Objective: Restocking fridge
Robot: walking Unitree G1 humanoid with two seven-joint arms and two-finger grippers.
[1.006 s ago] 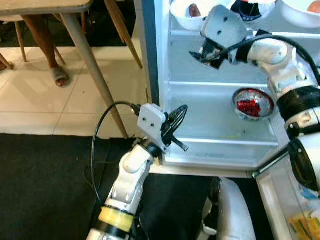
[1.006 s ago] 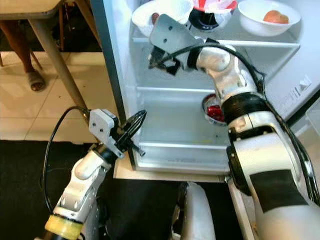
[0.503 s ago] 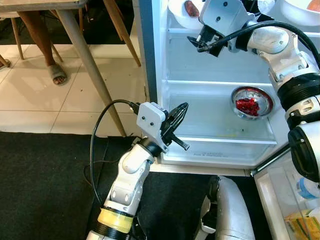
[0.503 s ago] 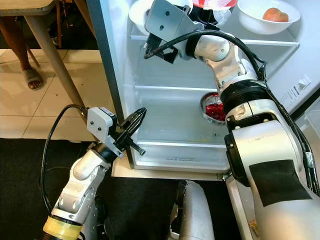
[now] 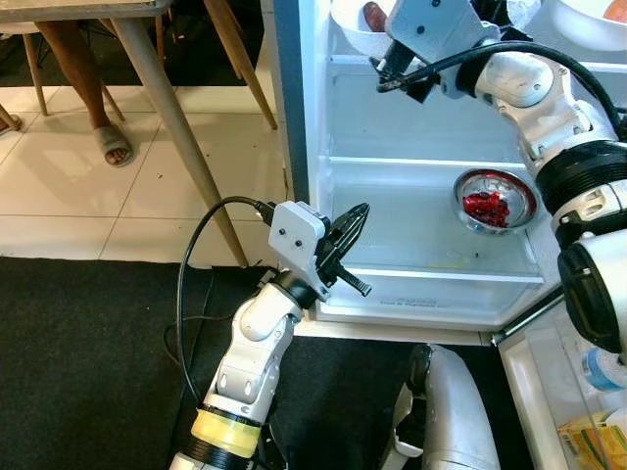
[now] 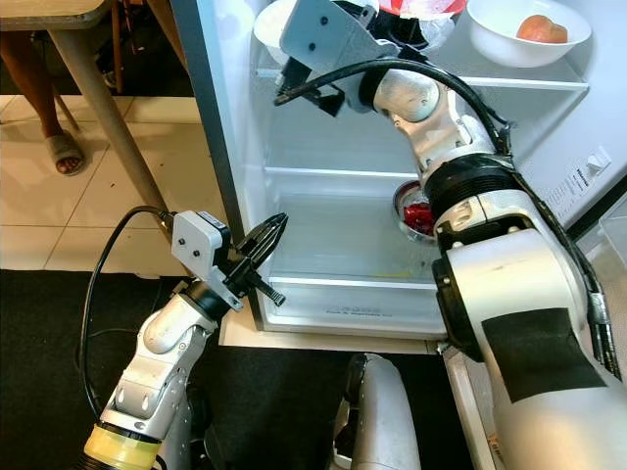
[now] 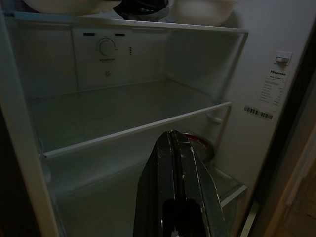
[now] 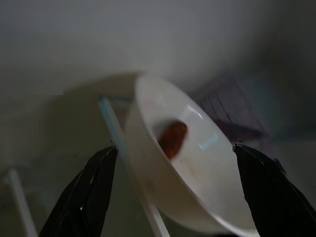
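Note:
The fridge stands open. On its top shelf sit a white bowl with a reddish piece of food, a black bowl and a white bowl with an orange fruit. A steel bowl of red food rests on the lower shelf. My right arm reaches up to the top shelf's left end. There my right gripper is open in front of the white bowl, not touching it. My left gripper is shut on nothing and hovers before the fridge's lower left corner.
A wooden table leg and chair legs stand on the tiles to the left, beside a person's sandalled foot. A black mat lies under me. The fridge door with packed items hangs open at the right.
My right gripper has moved a little towards the white bowl at that shelf's left end. The left arm has held still.

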